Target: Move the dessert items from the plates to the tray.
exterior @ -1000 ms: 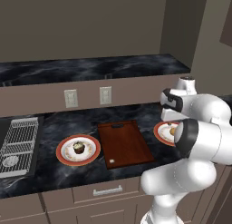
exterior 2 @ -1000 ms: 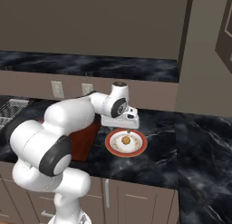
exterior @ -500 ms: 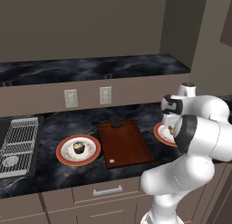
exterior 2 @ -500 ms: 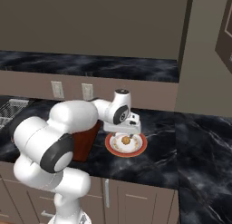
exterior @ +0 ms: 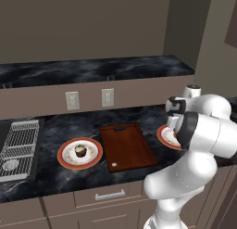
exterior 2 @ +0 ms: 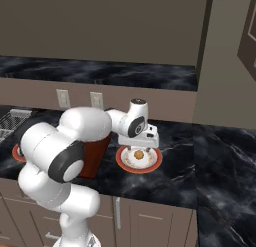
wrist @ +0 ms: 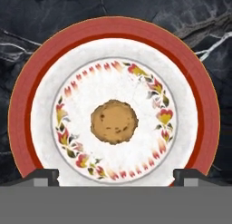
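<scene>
The round tan pastry ball [wrist: 114, 122] lies in the middle of the right plate [wrist: 27, 96], straight below my hand. My gripper [wrist: 116, 177] is open, and its fingertips [wrist: 46, 175] stand wide apart on either side of the ball, above it. From the right base view the gripper [exterior 2: 140, 148] hovers just over the pastry ball [exterior 2: 139, 154] on its plate [exterior 2: 151, 165]. The chocolate cupcake [exterior: 81, 150] sits on the left plate [exterior: 65, 159]. Between the plates lies the reddish-brown tray [exterior: 127, 146], bare. The right plate [exterior: 165, 136] is partly hidden by my arm.
A grey metal rack [exterior: 21, 142] lies at the counter's left end. Two wall outlets [exterior: 107, 97] sit on the backsplash under a raised dark ledge. A wall corner stands to the right of the right plate. The counter's front edge runs just before the plates.
My hand has come down over the right plate, closer to the pastry ball. The desserts, plates and tray have not moved.
</scene>
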### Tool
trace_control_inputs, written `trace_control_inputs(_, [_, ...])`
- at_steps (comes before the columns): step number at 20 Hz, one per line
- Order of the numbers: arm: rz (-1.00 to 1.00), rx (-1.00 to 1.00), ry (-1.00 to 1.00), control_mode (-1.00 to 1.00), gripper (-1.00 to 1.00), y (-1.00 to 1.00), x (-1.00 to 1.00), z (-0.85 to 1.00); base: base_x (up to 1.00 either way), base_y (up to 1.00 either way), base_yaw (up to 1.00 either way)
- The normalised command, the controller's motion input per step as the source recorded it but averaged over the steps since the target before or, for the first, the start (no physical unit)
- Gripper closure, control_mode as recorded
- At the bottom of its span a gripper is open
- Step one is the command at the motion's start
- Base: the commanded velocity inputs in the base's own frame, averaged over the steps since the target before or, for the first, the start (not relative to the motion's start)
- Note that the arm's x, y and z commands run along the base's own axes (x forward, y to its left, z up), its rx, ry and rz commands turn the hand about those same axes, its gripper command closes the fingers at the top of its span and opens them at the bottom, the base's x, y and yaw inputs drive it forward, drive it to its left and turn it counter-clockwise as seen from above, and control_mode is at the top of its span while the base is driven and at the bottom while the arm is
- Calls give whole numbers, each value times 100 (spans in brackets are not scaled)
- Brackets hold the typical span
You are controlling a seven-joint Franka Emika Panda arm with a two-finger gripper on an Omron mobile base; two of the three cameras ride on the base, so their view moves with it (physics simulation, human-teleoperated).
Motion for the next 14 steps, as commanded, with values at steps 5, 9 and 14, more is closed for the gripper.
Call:
trace_control_inputs(5, [0, 0, 0, -100, -100, 0, 15, -6, 0, 0, 0])
trace_control_inputs(9, [0, 0, 0, -100, -100, 0, 19, -8, 0, 0, 0])
trace_control_inputs(14, [0, 0, 0, -100, -100, 0, 16, -17, 0, 0, 0])
